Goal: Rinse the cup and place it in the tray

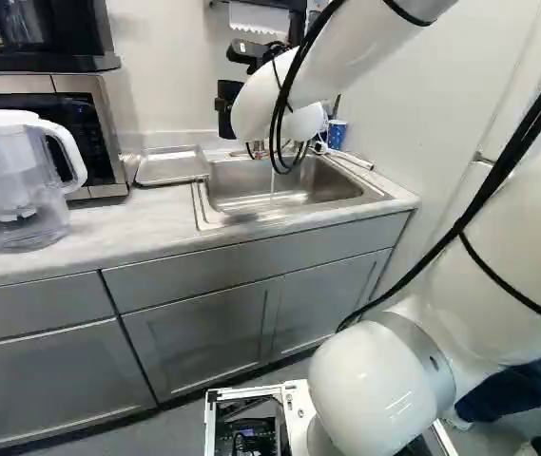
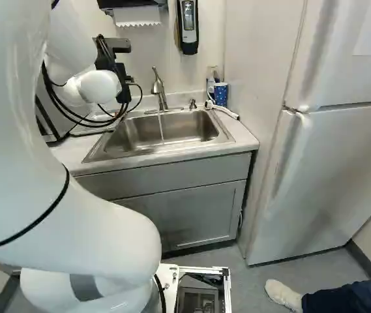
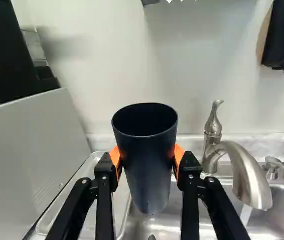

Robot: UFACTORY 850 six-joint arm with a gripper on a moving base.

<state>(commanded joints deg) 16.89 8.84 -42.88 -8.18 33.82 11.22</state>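
Black parts of my gripper (image 2: pixel 109 59) show beyond the white wrist in the right base view; its fingers are hidden there. In the wrist view the gripper (image 3: pixel 146 162) is shut on a dark, tapered cup (image 3: pixel 146 167), an orange pad against each side. The cup is upright with its mouth up, above the border between tray and sink. The metal tray (image 1: pixel 171 166) lies on the counter beside the sink (image 1: pixel 251 202) and looks bare in the left base view. Water runs from the faucet (image 3: pixel 246 175) into the sink, to one side of the cup.
A microwave (image 3: pixel 32 160) stands close beside the tray, with a black appliance (image 1: pixel 47 33) on top. A clear pitcher (image 1: pixel 23 185) is on the counter. A blue cup (image 2: pixel 220 94) stands behind the sink's corner. A refrigerator (image 2: pixel 328 169) and a person's leg (image 2: pixel 341 298) are farther right.
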